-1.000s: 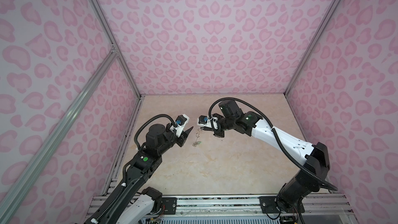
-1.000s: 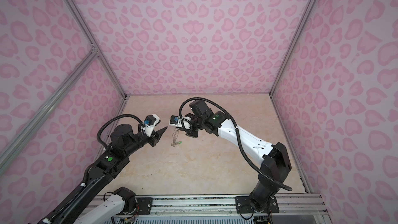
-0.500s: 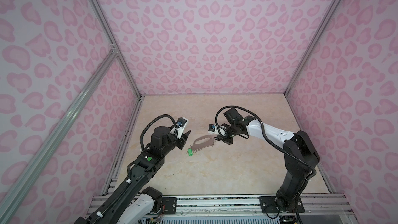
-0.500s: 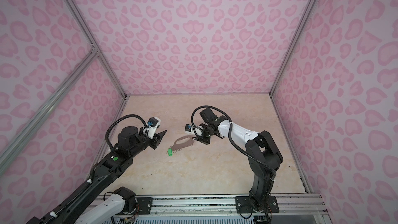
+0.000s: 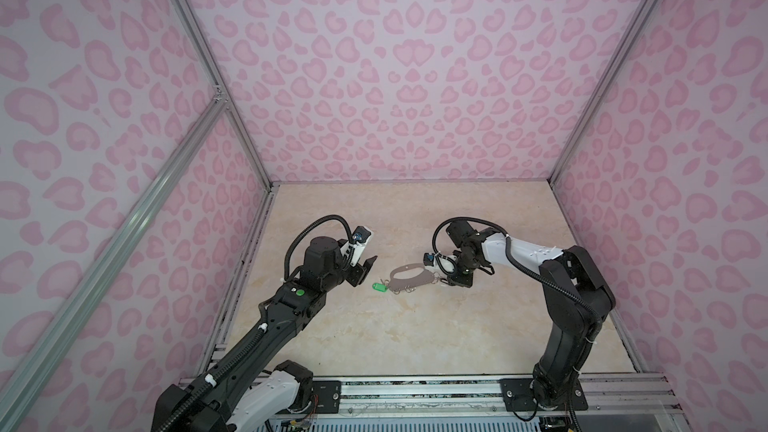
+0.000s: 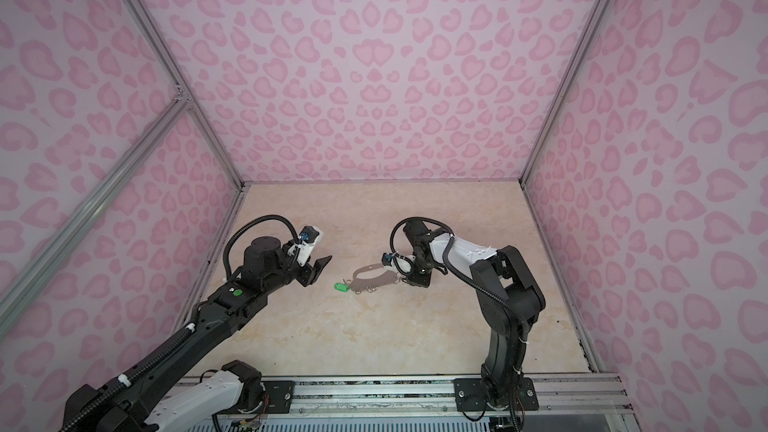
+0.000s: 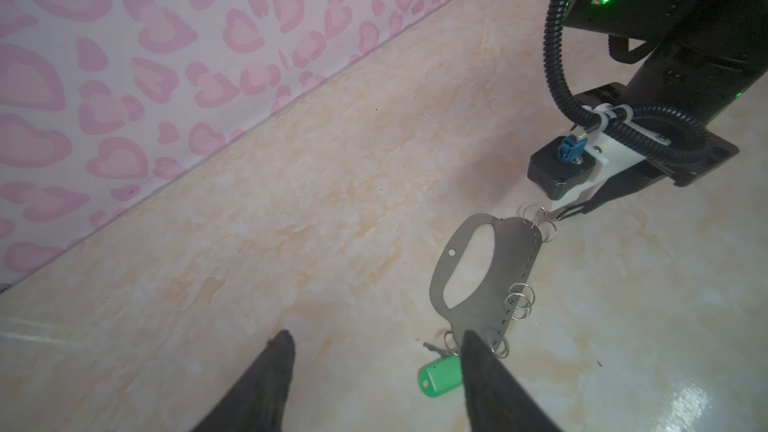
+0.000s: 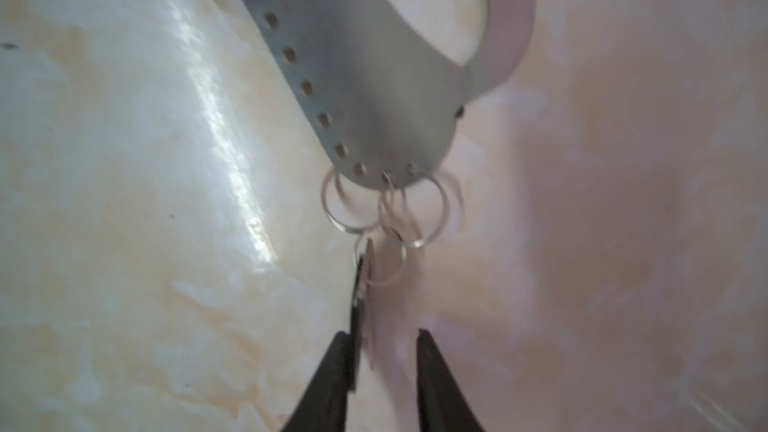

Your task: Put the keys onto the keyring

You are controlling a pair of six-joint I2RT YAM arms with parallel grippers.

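Keyring has the right pincer parked at its right end, jaws apart, with a thin metal key edge-on against one finger, right next to the split rings. Left pincer hangs off to the left, jaws wide apart, nothing in it. It lies flat mid-tabletop between the two, green tag just beside its left end.

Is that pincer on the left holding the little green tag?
No, the green tag lies on the table beside the keyring, apart from the open left pincer.
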